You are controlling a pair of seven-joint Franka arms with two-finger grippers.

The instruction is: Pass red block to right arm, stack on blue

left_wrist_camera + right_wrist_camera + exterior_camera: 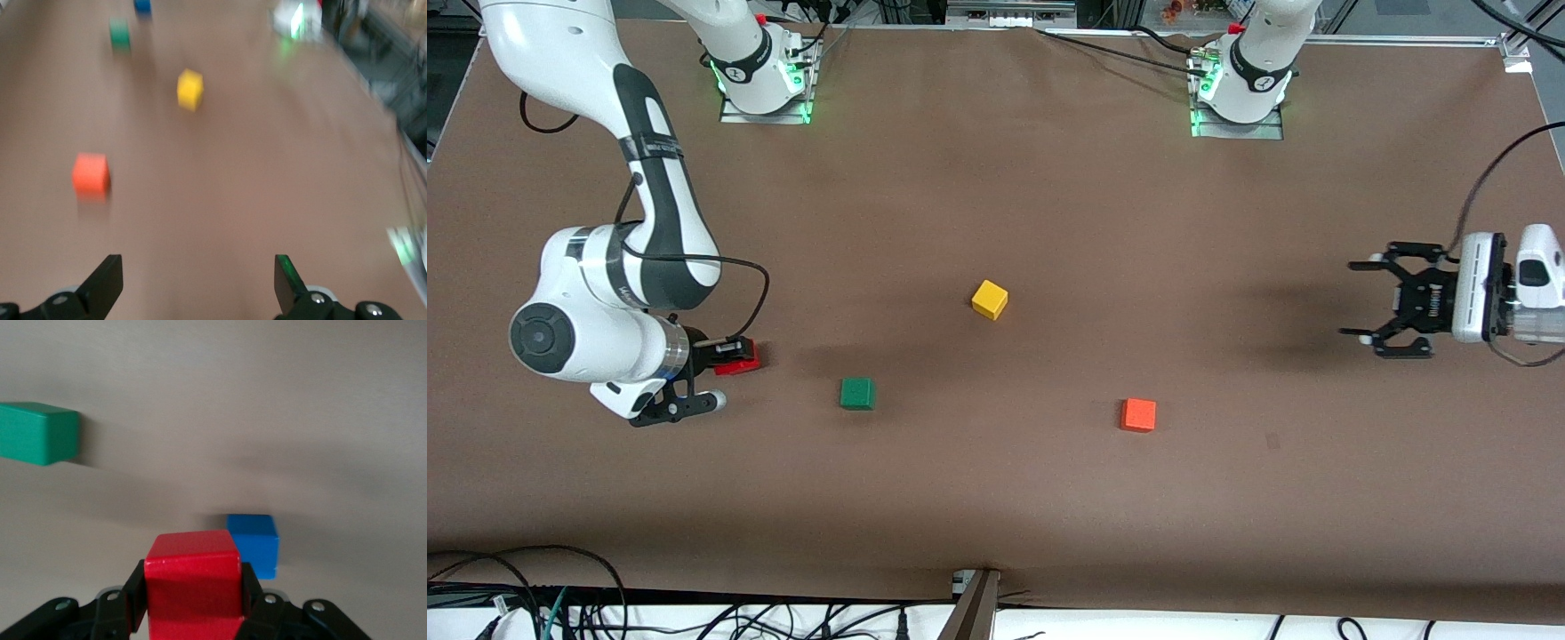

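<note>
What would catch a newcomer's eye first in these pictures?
The red block clamped in the right pincer at the right arm's end of the table, with the blue block on the table just below it. Next, the left pincer open and empty at the left arm's end.

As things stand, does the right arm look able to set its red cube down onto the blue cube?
Probably yes. The right end effector is shut on the small red cube, and the small blue cube sits just past it with its top bare. The green cube lies well aside.
</note>
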